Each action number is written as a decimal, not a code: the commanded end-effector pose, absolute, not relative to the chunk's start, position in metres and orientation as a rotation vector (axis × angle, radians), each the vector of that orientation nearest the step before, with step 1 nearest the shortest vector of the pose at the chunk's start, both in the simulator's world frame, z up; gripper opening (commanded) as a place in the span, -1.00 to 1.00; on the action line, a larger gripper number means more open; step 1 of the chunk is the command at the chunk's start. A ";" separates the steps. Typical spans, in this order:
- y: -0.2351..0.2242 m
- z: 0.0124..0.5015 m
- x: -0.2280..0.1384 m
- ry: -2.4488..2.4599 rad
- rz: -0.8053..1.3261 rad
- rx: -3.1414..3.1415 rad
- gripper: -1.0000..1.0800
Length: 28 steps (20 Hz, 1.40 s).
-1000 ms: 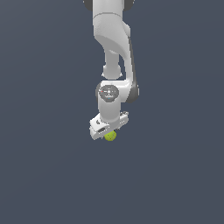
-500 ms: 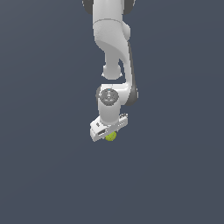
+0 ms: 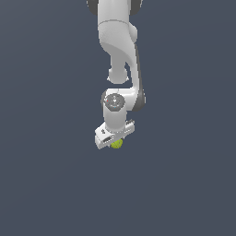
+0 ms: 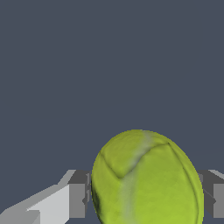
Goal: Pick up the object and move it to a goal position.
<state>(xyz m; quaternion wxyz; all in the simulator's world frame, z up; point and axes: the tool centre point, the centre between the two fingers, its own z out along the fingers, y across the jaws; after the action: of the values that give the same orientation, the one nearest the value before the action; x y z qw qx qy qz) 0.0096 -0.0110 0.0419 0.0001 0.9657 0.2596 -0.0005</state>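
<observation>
Ball position first: small yellow-green tennis-style ball [image 3: 116, 144] is sitting directly under the white two-finger gripper [image 3: 115, 142], just below the centre of the exterior frame. In the wrist view it is filling the lower middle [image 4: 146, 179], with one grey finger pad [image 4: 78, 194] showing at each side, both seeming to touch the felt. Judgement: fingers are clamping on the ball across its width; being round, it is offering no long axis to align with. White jointed arm [image 3: 117, 60] is hanging down from the top centre, wrist pointing down, hand rotated slightly. Plain dark grey-blue ground [image 3: 46, 184] is showing no goal marker.
</observation>
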 end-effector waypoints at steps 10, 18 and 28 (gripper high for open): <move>-0.016 0.054 0.037 0.816 0.000 3.034 -1.00; -0.023 0.068 0.072 0.817 0.000 3.034 -1.00; -0.027 0.075 0.092 0.817 0.000 3.034 -1.00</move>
<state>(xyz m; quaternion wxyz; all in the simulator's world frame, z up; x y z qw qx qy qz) 0.0900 -0.0266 0.0736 -0.0003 0.9656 0.2599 -0.0007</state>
